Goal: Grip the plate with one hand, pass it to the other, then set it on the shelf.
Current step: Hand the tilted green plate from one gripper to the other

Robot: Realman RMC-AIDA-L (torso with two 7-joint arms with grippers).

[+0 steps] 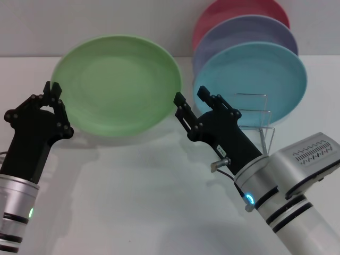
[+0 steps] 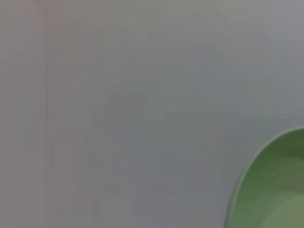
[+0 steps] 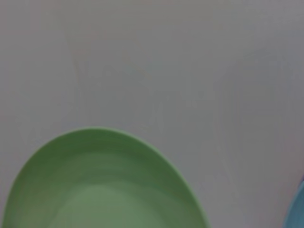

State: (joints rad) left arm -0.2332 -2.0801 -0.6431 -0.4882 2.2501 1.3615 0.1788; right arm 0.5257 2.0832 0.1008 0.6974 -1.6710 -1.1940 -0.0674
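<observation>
Green plate (image 1: 118, 85): held up off the worktop (image 1: 133, 202), tilted with its face toward the head camera, between the two sets of jaws; its left rim sits in the left jaws, its right rim just at the tips of the right jaws.
Left gripper (image 1: 53, 91): jaws clenched on the plate's left rim, carrying it alone as far as I can judge; pinching the edge leaves the opposite rim free for the other arm.
Right gripper (image 1: 190, 98): jaws parted, one tip at the plate's right edge, the other on the rack side; not yet closed on anything, so the handover looks about to happen.
Wire rack (image 1: 254, 119): stands just behind the right jaws, on the side away from the green plate; the receiving arm is the nearer one to it, which is likely why the plate is passed across.
Blue plate (image 1: 255, 79), lavender plate (image 1: 241, 33), red plate (image 1: 239, 11): upright in a row behind the right jaws, at the rack.
Wrist views: both show the green plate's rim against bare grey.
Next need: the right jaws must close on the rim before the left release.
</observation>
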